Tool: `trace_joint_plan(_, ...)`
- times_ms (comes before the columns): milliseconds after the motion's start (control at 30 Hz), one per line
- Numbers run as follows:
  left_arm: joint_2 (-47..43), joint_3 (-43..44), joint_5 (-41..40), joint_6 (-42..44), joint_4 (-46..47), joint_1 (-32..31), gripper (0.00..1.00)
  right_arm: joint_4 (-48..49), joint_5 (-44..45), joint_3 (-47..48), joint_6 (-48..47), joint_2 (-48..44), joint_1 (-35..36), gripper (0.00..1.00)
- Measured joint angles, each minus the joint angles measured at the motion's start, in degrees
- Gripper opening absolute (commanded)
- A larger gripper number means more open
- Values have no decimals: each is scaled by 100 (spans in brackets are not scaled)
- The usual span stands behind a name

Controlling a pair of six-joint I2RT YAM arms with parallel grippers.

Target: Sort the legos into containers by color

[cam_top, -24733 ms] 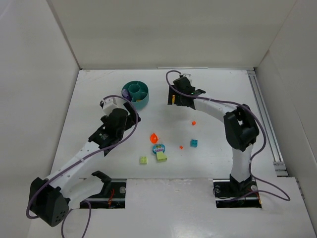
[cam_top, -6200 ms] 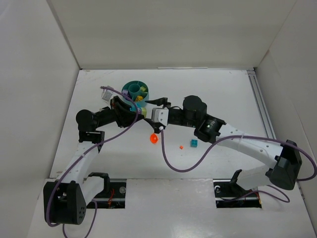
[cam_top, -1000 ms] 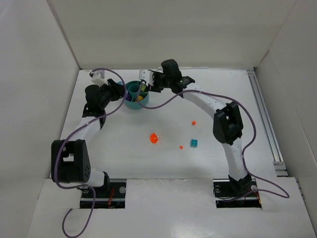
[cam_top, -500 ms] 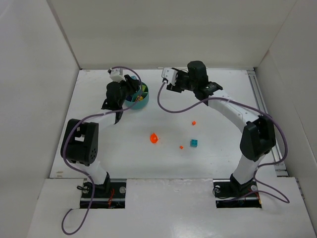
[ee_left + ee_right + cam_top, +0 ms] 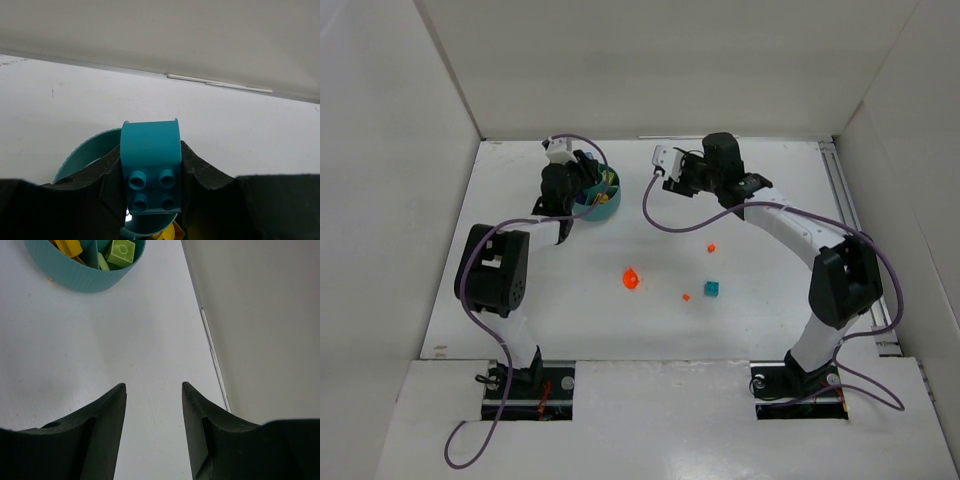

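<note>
A teal brick (image 5: 151, 177) is clamped in the left gripper (image 5: 151, 155) over the bowl (image 5: 85, 280). The right gripper (image 5: 153, 390) is held open, empty, nearby. An orange bit (image 5: 631, 278) and a teal bit (image 5: 713, 288) are scattered on the table (image 5: 560, 300).

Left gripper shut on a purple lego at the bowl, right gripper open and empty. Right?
No: the lego in the left gripper is teal, not purple, as the left wrist view shows. The rest is right: it is at the bowl, and the right gripper is open and empty.
</note>
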Motion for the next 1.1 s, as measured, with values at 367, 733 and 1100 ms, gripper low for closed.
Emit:
trace_joint_plan(367,304,72,-208,286,181,-127,13,7,7,-7,4,-31,-44,53)
trace_joint_plan(733,380,76,-529,452,295,-186,39,20,7,-116,13,-31,-122,53)
trace_joint_plan(1100,389,101,-476,527,315,-212,62,46,2,-157,17,-31,-127,53)
